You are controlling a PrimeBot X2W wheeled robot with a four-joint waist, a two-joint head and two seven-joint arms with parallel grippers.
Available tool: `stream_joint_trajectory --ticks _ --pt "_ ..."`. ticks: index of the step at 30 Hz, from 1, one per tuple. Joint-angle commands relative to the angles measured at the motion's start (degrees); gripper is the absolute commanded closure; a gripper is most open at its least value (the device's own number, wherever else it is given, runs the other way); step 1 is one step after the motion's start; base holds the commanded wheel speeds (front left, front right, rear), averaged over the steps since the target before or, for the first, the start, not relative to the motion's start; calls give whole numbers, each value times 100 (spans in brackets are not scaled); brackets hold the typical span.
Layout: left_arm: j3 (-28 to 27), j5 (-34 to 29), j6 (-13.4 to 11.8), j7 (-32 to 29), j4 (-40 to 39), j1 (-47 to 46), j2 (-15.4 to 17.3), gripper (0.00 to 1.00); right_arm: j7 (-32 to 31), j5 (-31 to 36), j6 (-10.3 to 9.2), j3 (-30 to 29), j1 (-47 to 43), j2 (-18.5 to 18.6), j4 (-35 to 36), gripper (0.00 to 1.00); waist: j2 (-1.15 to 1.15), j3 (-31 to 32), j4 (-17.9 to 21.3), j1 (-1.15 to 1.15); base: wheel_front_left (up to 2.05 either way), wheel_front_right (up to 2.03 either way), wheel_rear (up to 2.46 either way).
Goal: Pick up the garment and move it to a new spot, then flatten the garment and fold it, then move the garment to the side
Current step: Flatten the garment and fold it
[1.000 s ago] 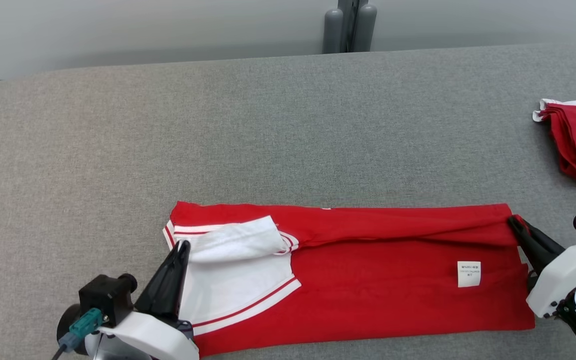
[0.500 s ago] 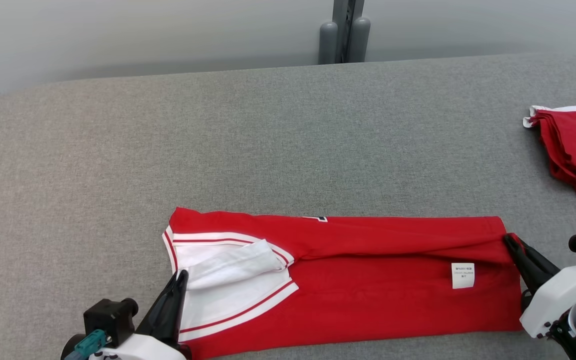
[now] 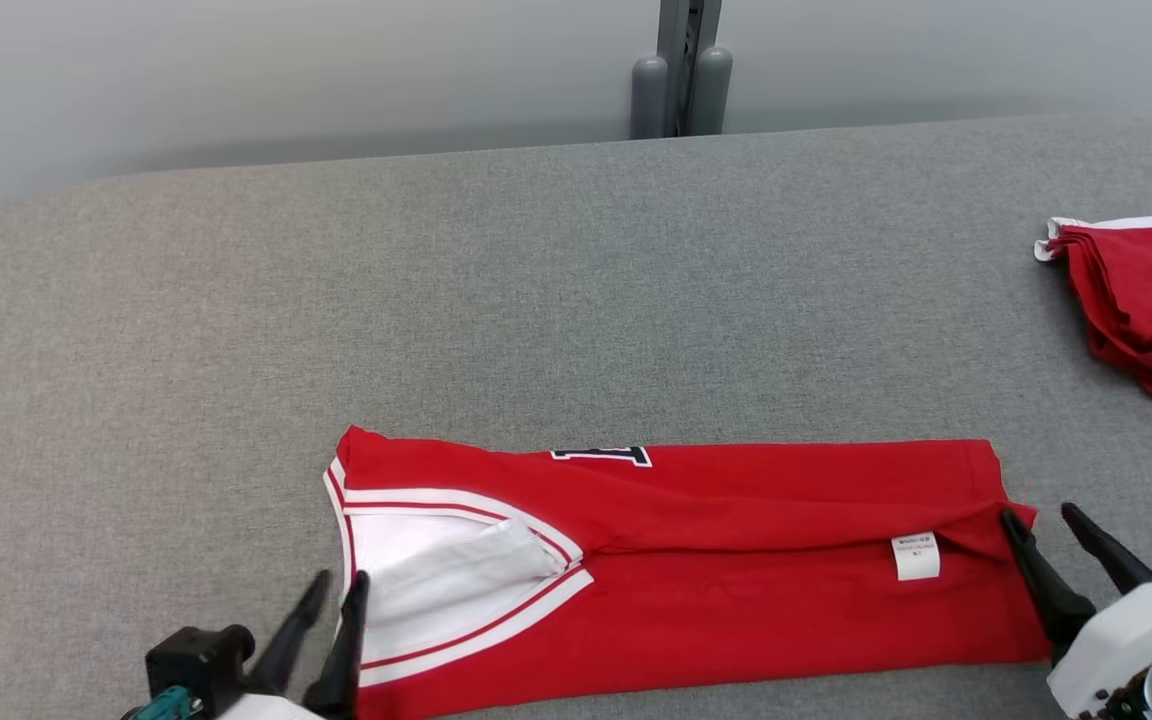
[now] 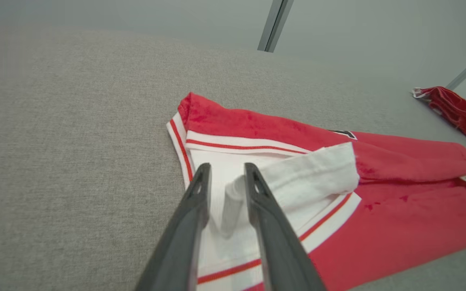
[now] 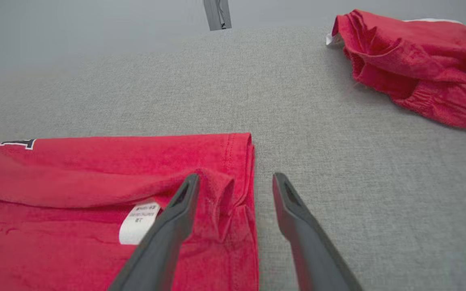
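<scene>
Lying flat near my edge of the grey cloth-covered table, the garment is folded lengthwise, white-trimmed end to my left, label to my right; my left claw stands slightly parted at the white sleeve, clamping nothing; my right claw is spread wide astride the hem corner (one finger over red cloth, the other over bare table); a red heap sits well apart at far right; behind the table, a pale wall and a grey post.
</scene>
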State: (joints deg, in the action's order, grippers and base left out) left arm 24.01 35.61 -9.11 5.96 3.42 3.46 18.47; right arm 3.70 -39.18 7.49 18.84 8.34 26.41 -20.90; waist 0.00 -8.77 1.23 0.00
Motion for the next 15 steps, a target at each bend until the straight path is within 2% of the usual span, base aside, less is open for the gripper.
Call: stream_joint_trajectory --ticks 1,8,15 --pt "-48 28 -20 40 -38 84 29 0 52 34 1 -54 -79 2 22 0 0 14 -6 0 0 0 0" --pt "-246 -35 -200 281 -404 157 109 0 196 218 1 -700 -537 -185 167 0 0 137 -6 0 0 0 0" --pt "-185 -167 -268 416 -550 16 42 0 169 439 1 -1553 -993 -424 429 0 0 315 26 0 0 0 0"
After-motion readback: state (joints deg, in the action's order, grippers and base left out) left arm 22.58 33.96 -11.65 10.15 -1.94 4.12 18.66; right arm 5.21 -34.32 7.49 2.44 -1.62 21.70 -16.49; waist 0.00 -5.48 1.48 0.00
